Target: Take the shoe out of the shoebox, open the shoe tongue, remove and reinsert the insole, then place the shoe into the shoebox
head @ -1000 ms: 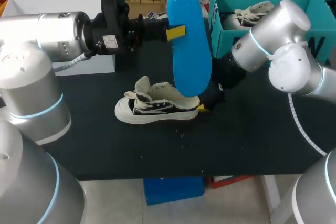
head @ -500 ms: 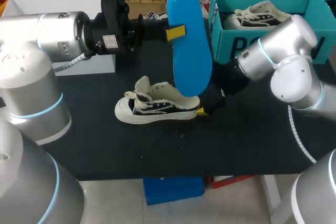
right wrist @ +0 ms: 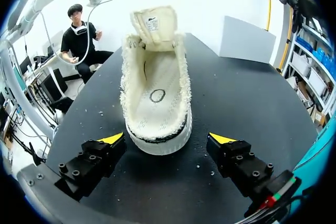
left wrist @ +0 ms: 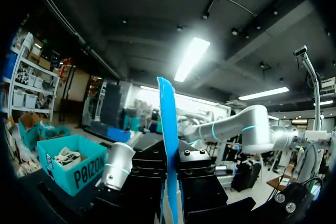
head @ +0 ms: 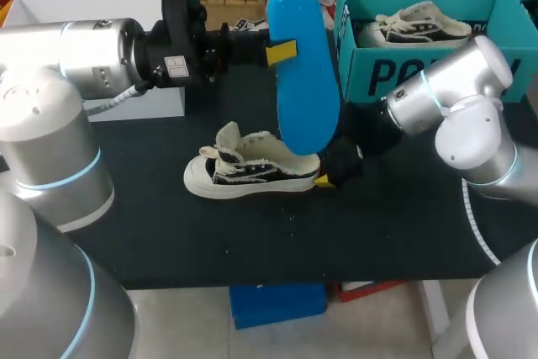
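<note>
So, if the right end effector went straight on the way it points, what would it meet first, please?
Most likely the shoe: its heel sits just ahead of the open right end effector, with nothing visible between them.

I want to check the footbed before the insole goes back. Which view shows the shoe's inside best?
Right wrist view: it looks straight into the open shoe, tongue lifted. Head view shows the shoe side-on, its heel hidden behind the blue insole. Left wrist view misses the shoe, showing the insole edge-on.
</note>
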Tool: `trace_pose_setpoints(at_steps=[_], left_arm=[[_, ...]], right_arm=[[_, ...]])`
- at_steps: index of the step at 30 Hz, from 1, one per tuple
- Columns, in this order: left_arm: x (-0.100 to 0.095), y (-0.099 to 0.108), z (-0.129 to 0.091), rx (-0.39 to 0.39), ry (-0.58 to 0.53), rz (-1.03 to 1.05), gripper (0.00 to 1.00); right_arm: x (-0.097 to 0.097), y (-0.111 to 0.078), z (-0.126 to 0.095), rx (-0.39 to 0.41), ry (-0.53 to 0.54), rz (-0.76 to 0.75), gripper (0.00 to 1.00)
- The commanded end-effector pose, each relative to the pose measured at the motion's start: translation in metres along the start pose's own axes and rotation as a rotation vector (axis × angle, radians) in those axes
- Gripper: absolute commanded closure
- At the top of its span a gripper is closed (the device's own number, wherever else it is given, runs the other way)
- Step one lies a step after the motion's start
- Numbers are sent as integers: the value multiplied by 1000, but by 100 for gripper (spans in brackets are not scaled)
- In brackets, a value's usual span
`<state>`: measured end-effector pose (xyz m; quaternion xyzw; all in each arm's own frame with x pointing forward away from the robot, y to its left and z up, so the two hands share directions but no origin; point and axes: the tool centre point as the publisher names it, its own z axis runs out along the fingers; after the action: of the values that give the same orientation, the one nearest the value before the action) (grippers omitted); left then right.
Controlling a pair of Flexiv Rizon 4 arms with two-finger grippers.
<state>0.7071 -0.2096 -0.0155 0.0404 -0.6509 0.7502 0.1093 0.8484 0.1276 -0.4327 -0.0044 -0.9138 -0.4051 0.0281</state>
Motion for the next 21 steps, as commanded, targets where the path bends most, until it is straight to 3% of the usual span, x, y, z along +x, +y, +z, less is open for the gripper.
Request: trace_pose_setpoints(at_steps=[1, 11, 13, 15, 18, 21], left_arm=[[-1, 1, 3, 2, -5, 2, 100], [-1, 1, 3, 2, -5, 2, 100], [-1, 1, 3, 2, -5, 2, 100], [-1, 1, 3, 2, -5, 2, 100], [-1, 1, 3, 2, -5, 2, 100], [-1, 1, 3, 2, -5, 2, 100]], right_arm=[[-1, -1, -3, 16, -5, -4, 0], [-8, 10, -24, 268, -53, -38, 0], [-9, 13, -25, 389, -63, -56, 0], [-10, 18, -26, 437, -82, -70, 0], [-12, 24, -27, 585, -100, -88, 0], [-15, 30, -25, 655, -107, -102, 0]])
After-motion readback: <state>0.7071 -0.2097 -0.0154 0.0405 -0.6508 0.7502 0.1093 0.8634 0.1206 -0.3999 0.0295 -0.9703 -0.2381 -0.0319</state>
